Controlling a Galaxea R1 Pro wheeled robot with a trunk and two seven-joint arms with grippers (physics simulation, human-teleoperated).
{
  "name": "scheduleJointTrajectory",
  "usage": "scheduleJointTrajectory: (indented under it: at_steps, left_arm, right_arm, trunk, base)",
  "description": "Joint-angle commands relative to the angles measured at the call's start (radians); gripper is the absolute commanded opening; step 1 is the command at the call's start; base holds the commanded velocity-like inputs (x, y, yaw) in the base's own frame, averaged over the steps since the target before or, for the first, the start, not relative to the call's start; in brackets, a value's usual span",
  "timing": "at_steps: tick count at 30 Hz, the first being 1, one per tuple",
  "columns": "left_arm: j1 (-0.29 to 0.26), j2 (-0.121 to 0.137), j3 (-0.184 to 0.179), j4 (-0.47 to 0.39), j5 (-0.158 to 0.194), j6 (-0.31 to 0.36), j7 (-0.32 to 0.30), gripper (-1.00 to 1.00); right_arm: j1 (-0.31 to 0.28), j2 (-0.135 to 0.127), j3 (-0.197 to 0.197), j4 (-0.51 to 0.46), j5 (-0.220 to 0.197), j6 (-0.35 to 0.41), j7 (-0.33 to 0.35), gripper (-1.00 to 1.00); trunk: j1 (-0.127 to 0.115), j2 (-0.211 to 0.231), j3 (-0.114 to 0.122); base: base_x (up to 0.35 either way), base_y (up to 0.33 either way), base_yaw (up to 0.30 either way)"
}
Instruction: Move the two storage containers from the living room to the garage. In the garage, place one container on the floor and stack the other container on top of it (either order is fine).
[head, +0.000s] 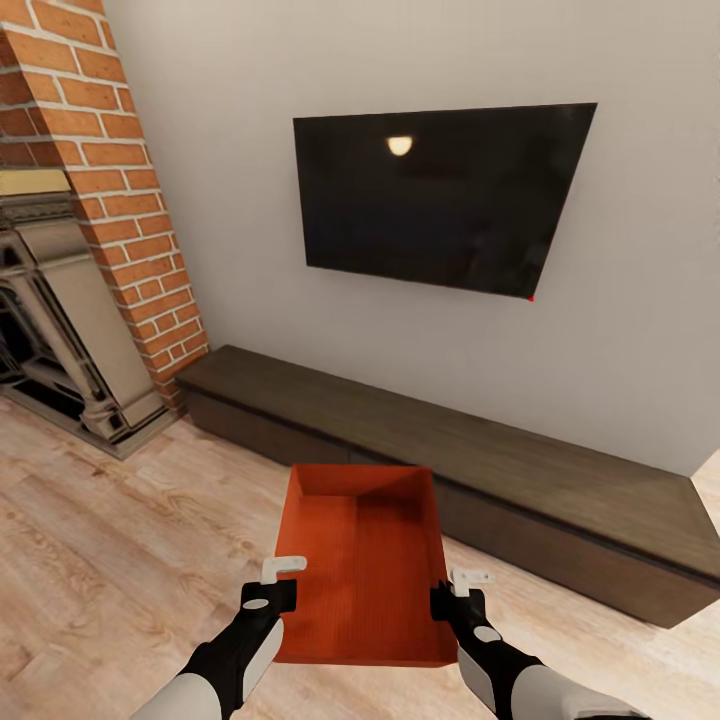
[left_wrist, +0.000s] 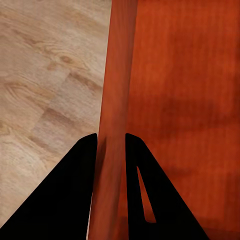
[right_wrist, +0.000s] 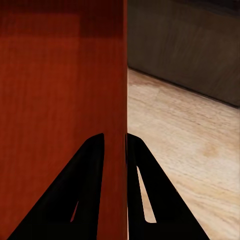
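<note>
One orange-red storage container (head: 365, 560) hangs in front of me over the light wood floor of the living room, open side up and empty. My left gripper (head: 284, 588) is shut on its left side wall (left_wrist: 114, 125), one finger inside and one outside. On the opposite wall (right_wrist: 117, 100) my right gripper (head: 447, 592) is shut the same way. In both wrist views the black fingers (left_wrist: 75, 200) (right_wrist: 150, 200) pinch the thin ribbed wall between them.
A long, low dark wood cabinet (head: 500, 470) runs along the pale wall just beyond the container, under a black wall TV (head: 440, 195). A red brick fireplace (head: 90, 230) stands at the left. Light plank floor (head: 120, 560) stretches left and toward me.
</note>
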Motion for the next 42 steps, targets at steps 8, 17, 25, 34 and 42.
scheduleJointTrajectory:
  at_steps: [8,17,25,34,42]
  left_arm:
    - [-0.001,0.001,0.014,0.000,0.012,0.007,0.011,-1.00]
    - [-0.001,0.001,0.014,0.000,0.012,0.007,0.011,-1.00]
    - [-0.001,0.001,0.014,0.000,0.012,0.007,0.011,-1.00]
    - [-0.001,0.001,0.014,0.000,0.012,0.007,0.011,-1.00]
    - [-0.001,0.001,0.015,0.000,0.012,0.007,0.011,-1.00]
  right_arm:
    - [0.000,0.000,0.042,-0.002,-0.006,-0.006,-0.009,-1.00]
    - [0.000,0.000,0.042,-0.002,-0.006,-0.006,-0.009,-1.00]
    - [0.000,0.000,0.042,-0.002,-0.006,-0.006,-0.008,-1.00]
    - [0.000,0.000,0.043,-0.002,-0.006,-0.006,-0.009,-1.00]
    - [0.000,0.000,0.042,-0.002,-0.007,-0.006,-0.008,-1.00]
  trunk:
    - [0.000,0.000,0.012]
    - [0.000,0.000,0.027]
    - [0.000,0.000,0.039]
    - [0.000,0.000,0.054]
    - [0.000,0.000,0.067]
  base:
    - [0.000,0.000,0.000]
    - [0.000,0.000,0.000]
    - [0.000,0.000,0.000]
    - [0.000,0.000,0.000]
    - [0.000,0.000,0.000]
